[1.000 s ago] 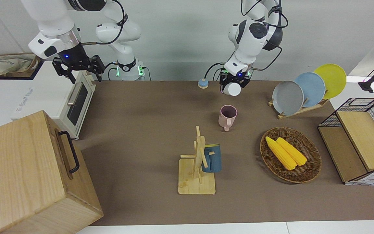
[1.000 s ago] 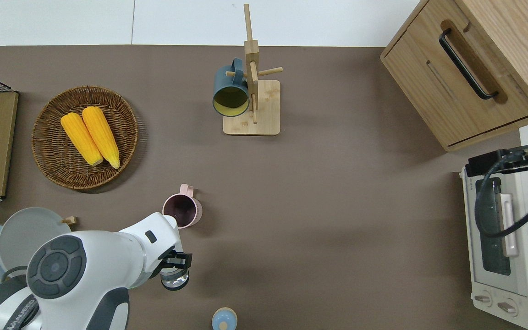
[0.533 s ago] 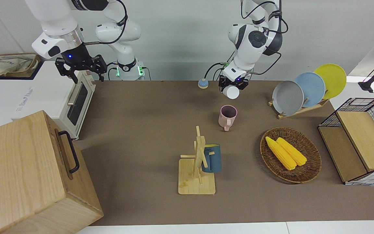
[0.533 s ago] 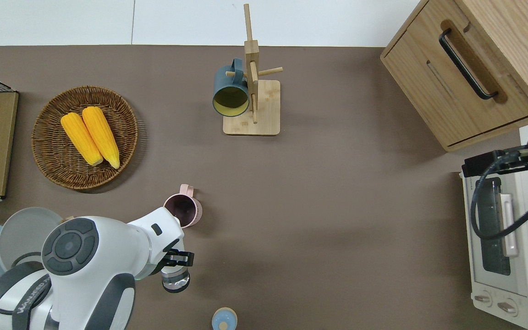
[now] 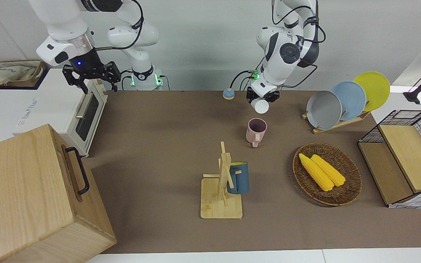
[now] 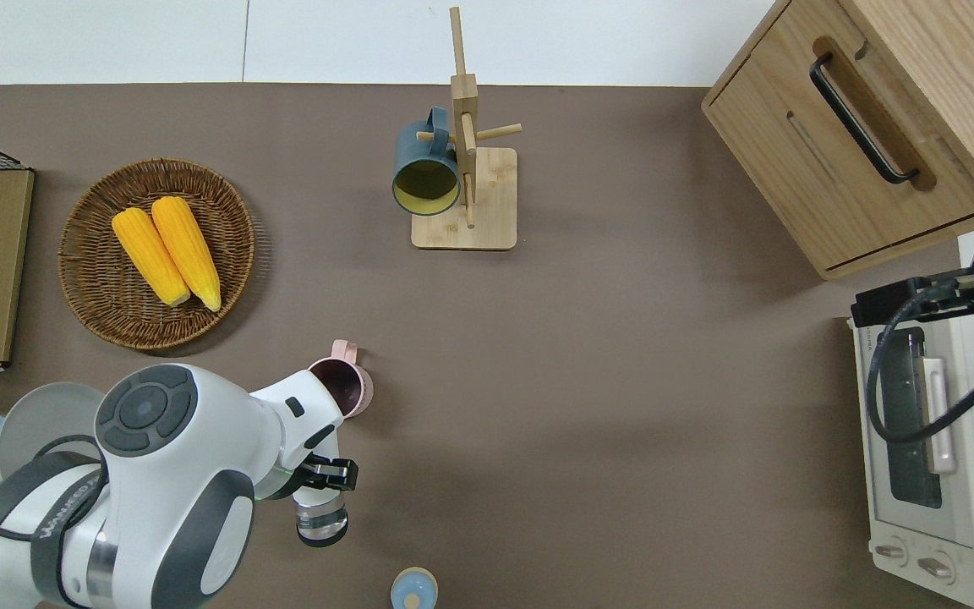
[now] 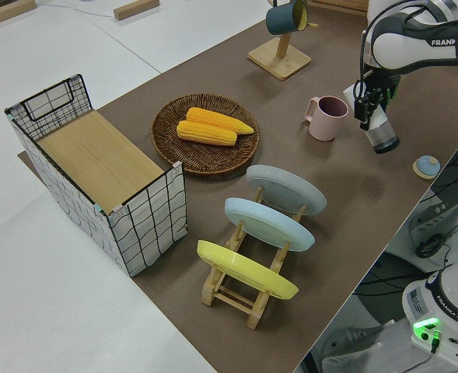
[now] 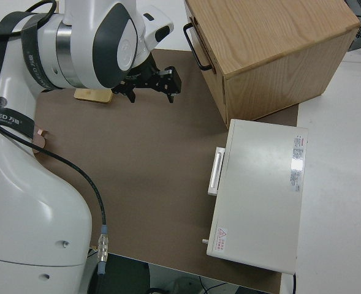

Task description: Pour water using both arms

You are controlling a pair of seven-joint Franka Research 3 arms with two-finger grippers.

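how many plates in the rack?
3, all on edge in the wooden rack at the left arm's end: grey plate, blue plate, yellow plate. None look hidden.

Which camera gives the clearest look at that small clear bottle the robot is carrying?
The left side view: the bottle shows full length, tilted, held in the left hand beside the pink mug. The overhead view shows it partly under the hand, the front view mostly its white end, and the right side view none of it.
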